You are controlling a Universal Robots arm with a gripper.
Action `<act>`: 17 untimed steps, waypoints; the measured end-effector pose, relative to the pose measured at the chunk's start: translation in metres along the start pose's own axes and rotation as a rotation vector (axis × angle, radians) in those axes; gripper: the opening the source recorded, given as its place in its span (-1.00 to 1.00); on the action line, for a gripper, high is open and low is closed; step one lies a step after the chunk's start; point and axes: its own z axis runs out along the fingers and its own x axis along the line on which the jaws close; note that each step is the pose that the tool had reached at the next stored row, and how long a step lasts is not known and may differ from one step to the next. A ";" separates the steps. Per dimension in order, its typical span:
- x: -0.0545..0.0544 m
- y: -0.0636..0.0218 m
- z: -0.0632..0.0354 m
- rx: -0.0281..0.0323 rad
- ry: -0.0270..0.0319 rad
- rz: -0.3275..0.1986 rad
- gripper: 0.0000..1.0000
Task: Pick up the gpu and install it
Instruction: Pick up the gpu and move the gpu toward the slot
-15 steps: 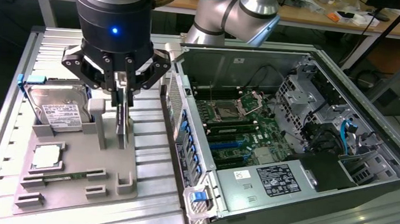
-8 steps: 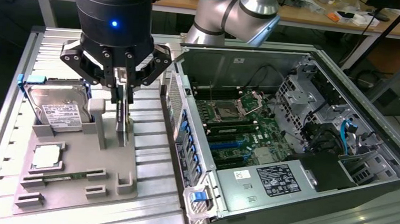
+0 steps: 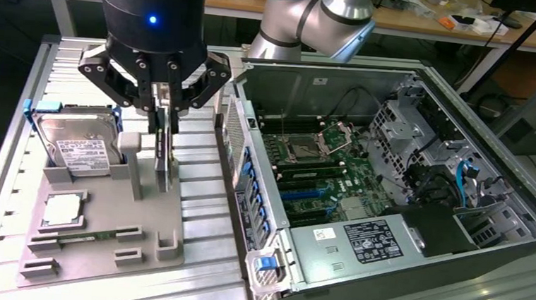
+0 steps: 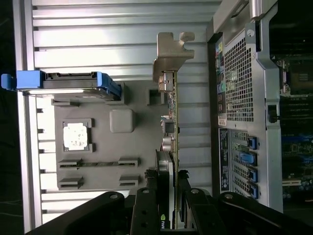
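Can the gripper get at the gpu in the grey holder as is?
Likely yes: the gripper is right over the upright gpu and looks closed on its top edge; hard drive and PC case sit clear to either side.

dark gpu (image 3: 165,160), silver bracket (image 4: 169,55), grey tray (image 3: 141,219)

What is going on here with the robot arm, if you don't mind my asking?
The robot arm's gripper is closed on the top edge of the graphics card. The card stands on edge over the grey parts holder, next to the hard drive. The open computer case sits to the exterior view's right, and the card is not yet installed in it.
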 end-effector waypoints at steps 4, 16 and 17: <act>0.000 0.0003 -0.0050 0.0000 0.0001 0.000 -0.47; 0.000 0.0010 -0.0211 0.0000 0.0002 0.000 -0.47; -0.001 0.0011 -0.0228 -0.0001 0.0001 0.000 -0.47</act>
